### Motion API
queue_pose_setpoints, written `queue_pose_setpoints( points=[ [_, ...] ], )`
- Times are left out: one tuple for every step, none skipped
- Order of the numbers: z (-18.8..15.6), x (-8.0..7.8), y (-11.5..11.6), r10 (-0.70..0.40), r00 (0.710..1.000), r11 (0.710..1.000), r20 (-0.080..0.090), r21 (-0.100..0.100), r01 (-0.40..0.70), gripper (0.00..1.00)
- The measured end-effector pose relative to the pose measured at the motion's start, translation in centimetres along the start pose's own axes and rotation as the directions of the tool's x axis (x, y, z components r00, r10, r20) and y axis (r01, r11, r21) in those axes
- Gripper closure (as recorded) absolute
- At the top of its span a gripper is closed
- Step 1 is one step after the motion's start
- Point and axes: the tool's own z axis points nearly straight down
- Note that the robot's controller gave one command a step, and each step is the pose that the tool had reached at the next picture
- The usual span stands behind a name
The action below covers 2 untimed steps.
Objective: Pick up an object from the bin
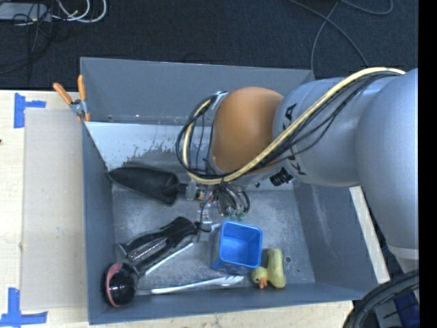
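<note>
My gripper (217, 205) hangs low over the middle of the bin, mostly hidden under the arm's orange cover. Just below it and to the left lies a black and silver long-handled tool (160, 241), its near end right by the gripper. A blue square cup (237, 246) stands just below the gripper on the right. A black tapered brush-like thing (145, 182) lies to the gripper's left, pointing toward it. Nothing shows held in the gripper.
A yellow rubber duck (272, 270) lies right of the blue cup near the front wall. A utensil with a dark round head (121, 284) and a thin silver handle runs along the front. The arm covers the bin's right and back.
</note>
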Motion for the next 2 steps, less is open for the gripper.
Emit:
queue_pose_setpoints(
  points=[
    [-0.4, -0.2, -0.1, 0.003, 1.0, 1.0, 0.007, -0.001, -0.003, 0.0],
    [5.0, -1.9, 3.2, -0.205, 0.979, 0.979, 0.01, 0.001, 0.205, 0.0]
  ],
)
